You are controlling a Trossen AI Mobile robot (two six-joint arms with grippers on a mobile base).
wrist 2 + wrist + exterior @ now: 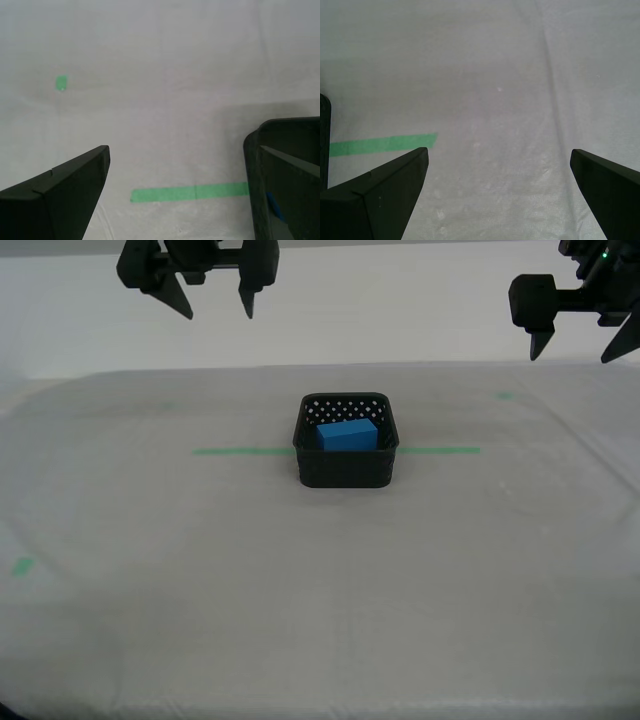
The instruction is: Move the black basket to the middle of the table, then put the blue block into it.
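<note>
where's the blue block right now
The blue block lies inside the black basket, which sits near the middle of the table in the exterior view, on the green tape line.

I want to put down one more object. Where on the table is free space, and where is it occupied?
The black basket, with the blue block inside, sits on the green tape line mid-table. The cloth on both sides of it and the whole near half are bare. My first gripper and second gripper hang open above.
</note>
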